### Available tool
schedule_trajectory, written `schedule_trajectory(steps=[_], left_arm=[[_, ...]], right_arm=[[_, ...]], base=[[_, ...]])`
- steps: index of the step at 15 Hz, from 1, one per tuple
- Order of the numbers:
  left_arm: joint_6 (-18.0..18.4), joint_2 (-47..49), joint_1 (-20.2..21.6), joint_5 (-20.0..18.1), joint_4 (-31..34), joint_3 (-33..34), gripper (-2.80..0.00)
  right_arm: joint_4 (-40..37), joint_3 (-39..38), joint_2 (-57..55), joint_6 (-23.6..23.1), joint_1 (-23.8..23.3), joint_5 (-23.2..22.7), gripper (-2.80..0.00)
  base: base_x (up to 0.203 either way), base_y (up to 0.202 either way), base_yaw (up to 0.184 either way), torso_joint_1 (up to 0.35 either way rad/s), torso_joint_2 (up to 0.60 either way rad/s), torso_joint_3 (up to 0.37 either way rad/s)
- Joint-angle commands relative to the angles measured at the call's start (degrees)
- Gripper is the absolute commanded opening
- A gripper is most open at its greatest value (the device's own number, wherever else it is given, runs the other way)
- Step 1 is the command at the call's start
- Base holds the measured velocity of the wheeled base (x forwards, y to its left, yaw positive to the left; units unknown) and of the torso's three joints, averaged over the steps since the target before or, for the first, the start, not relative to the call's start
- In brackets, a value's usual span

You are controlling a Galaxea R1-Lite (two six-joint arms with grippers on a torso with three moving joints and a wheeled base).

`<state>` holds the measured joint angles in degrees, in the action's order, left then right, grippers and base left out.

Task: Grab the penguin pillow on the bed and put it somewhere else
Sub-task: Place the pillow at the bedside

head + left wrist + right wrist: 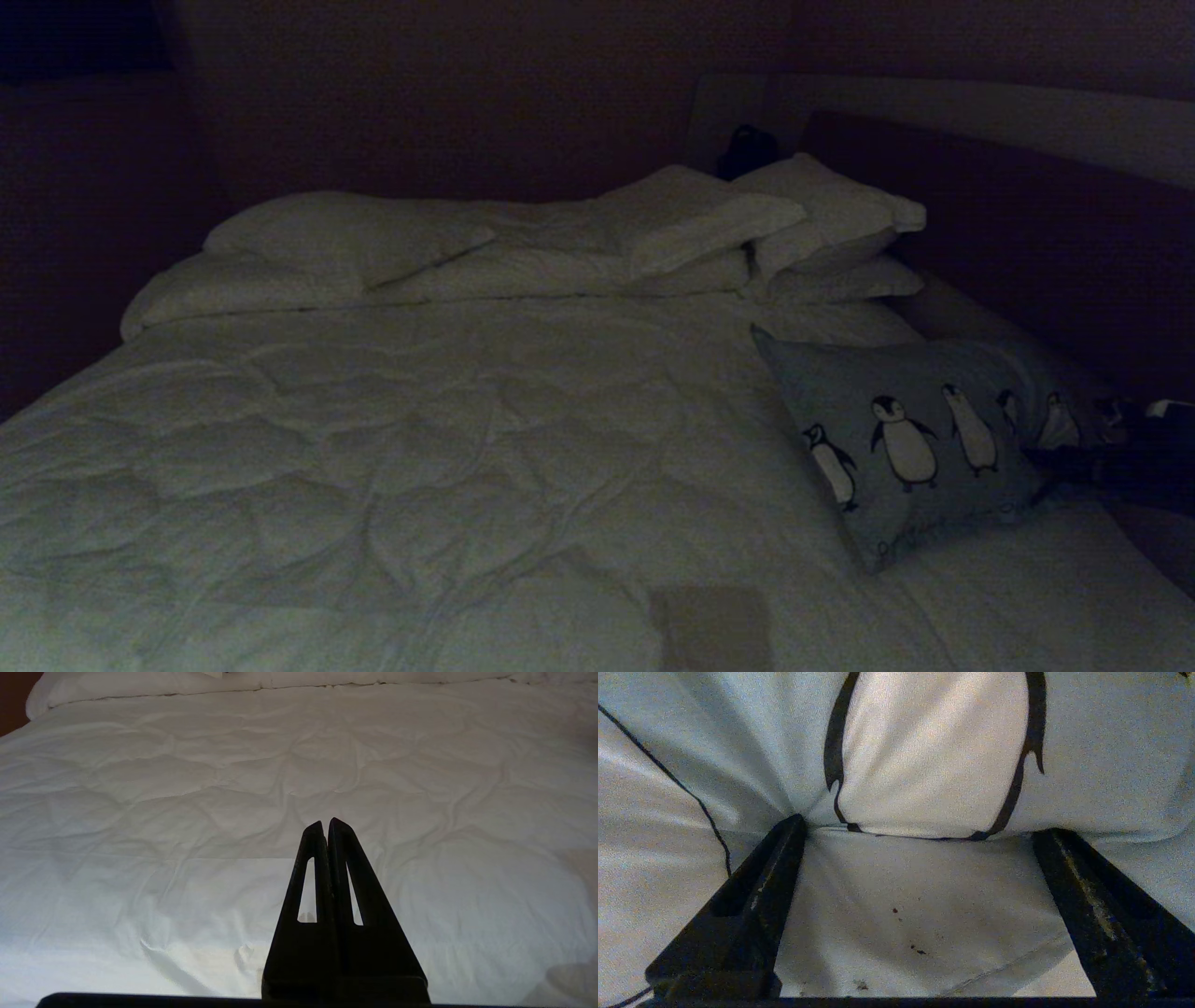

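Pressing its wide-spread fingers (752,905) into the grey-blue, penguin-printed fabric pillow (924,765), the right gripper (920,828) should close only once a thick fold bulges between them. The pillow lies beyond the fingertips on the white quilted bed (392,429), near its right side; the left gripper (325,826), fingers together, hangs idle over the duvet.

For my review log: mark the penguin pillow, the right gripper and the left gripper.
penguin pillow (901,425), head view, printed front.
right gripper (920,828), right wrist view, gap between fingertips.
left gripper (327,823), left wrist view, closed tips.
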<state>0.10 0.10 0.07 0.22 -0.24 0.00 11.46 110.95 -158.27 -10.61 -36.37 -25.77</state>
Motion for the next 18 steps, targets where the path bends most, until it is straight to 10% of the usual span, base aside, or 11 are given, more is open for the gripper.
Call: schedule_trajectory(steps=[1,3,4,5,18], left_arm=[[0.0,0.0,0.0,0.0,0.0,0.0,-2.8],[0.0,0.0,0.0,0.0,0.0,0.0,-2.8],[0.0,0.0,0.0,0.0,0.1,0.0,-2.8],[0.0,0.0,0.0,0.0,0.1,0.0,-2.8],[0.0,0.0,0.0,0.0,0.0,0.0,-2.8]], right_arm=[[-0.2,0.0,-1.2,-1.8,0.1,2.0,0.0],[-0.3,0.0,-1.2,-2.1,0.2,2.0,0.0],[-0.2,0.0,-1.3,-2.4,0.2,2.2,-0.65],[-0.1,0.0,-1.3,-2.4,0.2,2.3,-2.8],[-1.2,-2.4,4.2,0.3,0.3,2.1,-2.8]], base=[[0.0,0.0,0.0,0.0,0.0,0.0],[0.0,0.0,0.0,0.0,0.0,0.0],[0.0,0.0,0.0,0.0,0.0,0.0],[0.0,0.0,0.0,0.0,0.0,0.0],[0.0,0.0,0.0,0.0,0.0,0.0]])
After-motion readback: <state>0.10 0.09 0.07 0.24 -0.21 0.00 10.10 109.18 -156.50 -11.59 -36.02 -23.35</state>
